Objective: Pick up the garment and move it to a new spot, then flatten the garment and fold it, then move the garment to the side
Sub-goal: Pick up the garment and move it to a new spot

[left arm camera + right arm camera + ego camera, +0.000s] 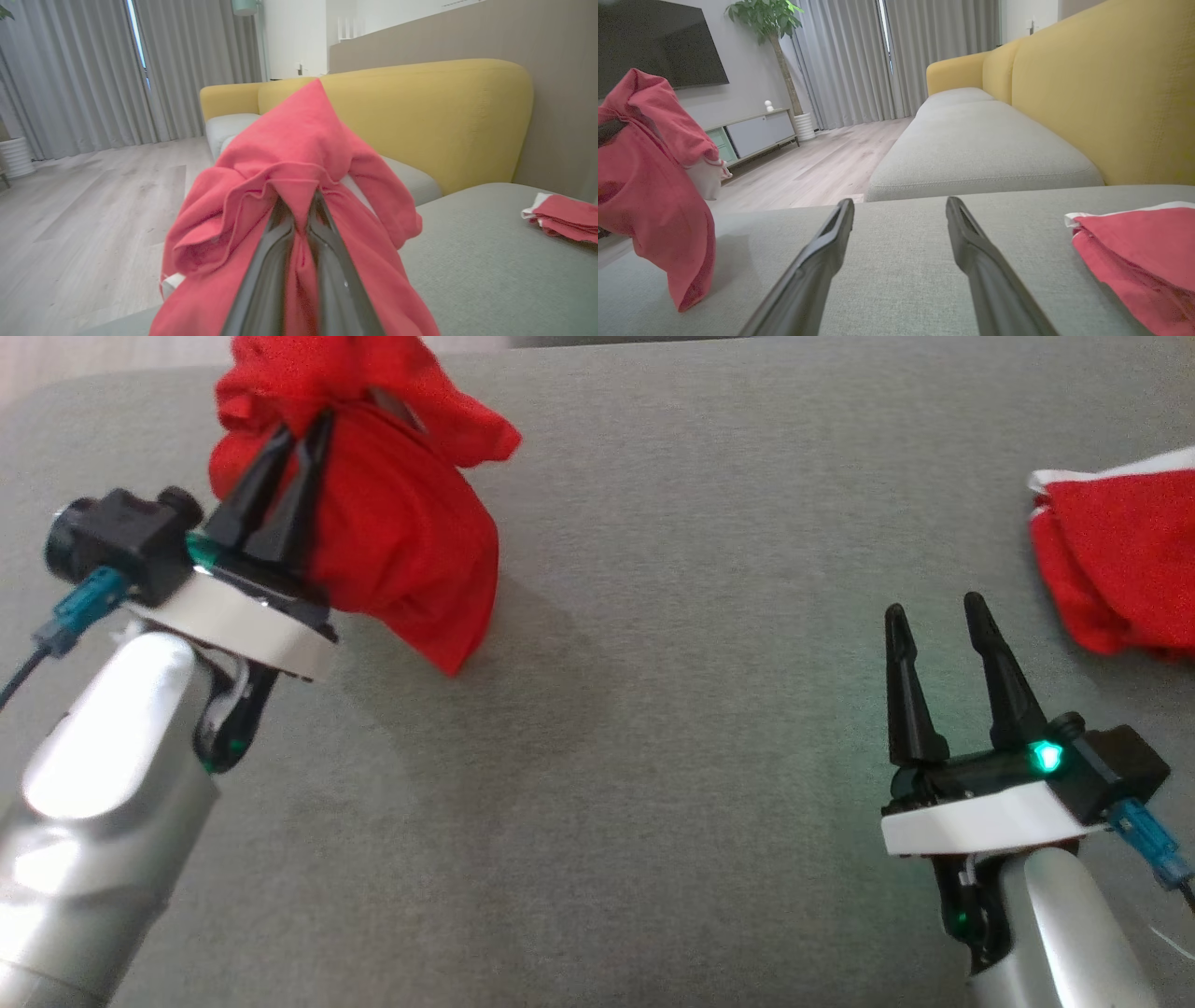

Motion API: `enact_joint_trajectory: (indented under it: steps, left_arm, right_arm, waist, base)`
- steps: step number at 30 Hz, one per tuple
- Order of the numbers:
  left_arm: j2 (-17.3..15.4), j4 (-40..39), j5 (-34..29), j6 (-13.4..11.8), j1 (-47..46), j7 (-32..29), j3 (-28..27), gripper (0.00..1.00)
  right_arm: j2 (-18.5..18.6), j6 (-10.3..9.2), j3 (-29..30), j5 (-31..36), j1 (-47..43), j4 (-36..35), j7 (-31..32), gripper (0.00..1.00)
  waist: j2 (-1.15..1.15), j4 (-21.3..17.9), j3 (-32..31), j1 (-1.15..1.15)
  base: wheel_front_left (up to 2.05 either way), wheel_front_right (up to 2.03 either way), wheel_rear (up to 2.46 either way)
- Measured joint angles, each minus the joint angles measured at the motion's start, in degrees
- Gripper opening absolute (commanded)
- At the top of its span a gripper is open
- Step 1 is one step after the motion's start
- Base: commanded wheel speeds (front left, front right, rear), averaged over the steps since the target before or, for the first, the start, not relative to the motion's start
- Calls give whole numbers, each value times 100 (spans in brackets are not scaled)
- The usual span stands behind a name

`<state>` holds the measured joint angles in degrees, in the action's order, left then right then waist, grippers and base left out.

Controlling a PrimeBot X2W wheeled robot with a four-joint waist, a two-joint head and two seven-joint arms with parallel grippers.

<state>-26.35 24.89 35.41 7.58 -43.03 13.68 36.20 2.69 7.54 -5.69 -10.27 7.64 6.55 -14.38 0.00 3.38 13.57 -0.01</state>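
Head view: left gripper tight on red garment, perhaps aloft; right gripper agape.

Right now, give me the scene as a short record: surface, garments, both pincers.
surface: grey sofa cushion, yellow backrest behind
left pincer: shut on the upper folds of the red garment
held item: red garment, bunched, hanging from the left pincer
right pincer: open, holding nothing, over the cushion
other item: second red garment, white-edged, lying on the cushion at the right
contact: cannot tell whether the hanging garment's lower tip touches the cushion
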Motion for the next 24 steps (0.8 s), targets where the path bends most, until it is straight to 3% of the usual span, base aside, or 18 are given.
enact_joint_trajectory:
  steps: [5,10,13,16,17,18,24]
  left_arm:
    - [99,-211,-82,-163,-27,-258,154,0]
    - [432,-200,-158,-415,-281,-354,272,0]
    - [789,77,-257,-646,-678,-292,268,0]
    - [943,497,-374,-820,-940,-182,252,0]
    - [977,653,-370,-853,-992,-168,240,24]
    - [1029,813,-368,-887,-1015,-166,219,100]
    - [1178,1296,-368,-750,-938,-38,264,100]
  right_arm:
    - [1,0,-80,-160,3,-23,0,100]
    - [1,0,-142,-322,47,-81,0,100]
    - [1,0,-196,-434,240,-133,0,100]
    - [1,0,-234,-508,328,-177,0,100]
    - [1,0,-237,-532,343,-182,0,100]
    - [1,0,-237,-538,344,-186,-1,100]
    - [1,0,-102,-538,333,-192,-1,100]
  waist:
    - [0,-330,-6,0]
    - [0,-736,78,1]
    - [0,-1063,170,1]
    - [0,-1281,220,1]
    - [0,-1340,232,1]
    - [0,-1389,241,1]
    - [0,-1326,190,1]
  base:
    - [0,0,0]
    - [0,0,0]
    - [0,0,0]
    - [0,0,0]
    - [0,0,0]
    - [0,0,0]
    - [0,0,0]
